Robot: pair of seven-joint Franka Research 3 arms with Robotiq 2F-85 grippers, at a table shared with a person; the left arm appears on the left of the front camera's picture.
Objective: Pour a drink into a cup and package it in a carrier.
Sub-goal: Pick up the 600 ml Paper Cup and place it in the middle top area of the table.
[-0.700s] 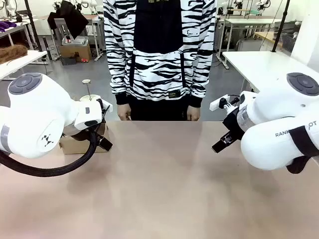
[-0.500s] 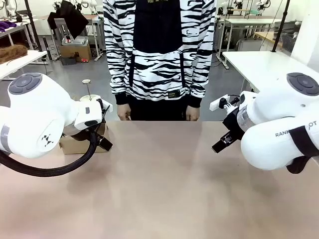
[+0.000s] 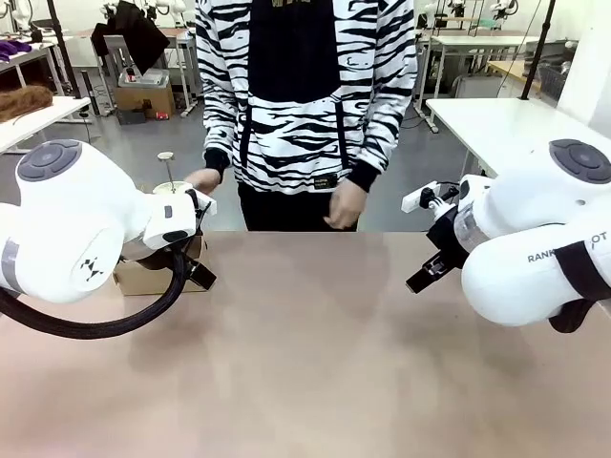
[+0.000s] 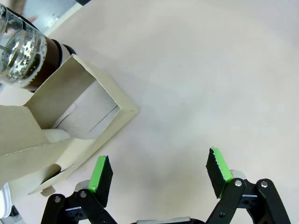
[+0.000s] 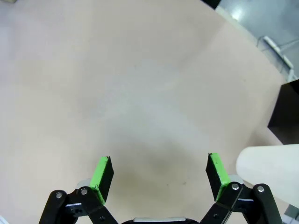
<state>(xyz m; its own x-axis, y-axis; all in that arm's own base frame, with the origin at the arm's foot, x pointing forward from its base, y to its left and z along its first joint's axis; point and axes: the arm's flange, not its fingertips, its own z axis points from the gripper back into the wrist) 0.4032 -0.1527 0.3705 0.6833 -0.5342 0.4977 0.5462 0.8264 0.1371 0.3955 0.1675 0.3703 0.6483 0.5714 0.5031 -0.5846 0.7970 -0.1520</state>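
The brown cardboard carrier (image 4: 81,109) lies on the table just left of my left gripper (image 4: 159,173), which is open and holds nothing. In the front view the carrier (image 3: 143,278) sits mostly hidden behind my left arm. Beside the carrier stands the glass jug (image 4: 19,52) with the dark drink (image 4: 52,50) in it; its plunger knob (image 3: 166,156) rises behind my left arm, and a person's hand (image 3: 201,179) is next to it. My right gripper (image 5: 160,173) is open over bare table. A white rounded shape, apparently the cup (image 5: 271,167), stands close beside its right finger.
A black box (image 5: 286,111) stands past the white shape at the table's edge. The person stands at the far side, the other hand (image 3: 342,206) hanging above the far edge. The right gripper (image 3: 427,275) and left gripper (image 3: 197,271) flank the tan table (image 3: 305,363).
The person has raised one hand to the jug behind my left arm; the other hand has lifted off the table edge. Neither arm has moved.
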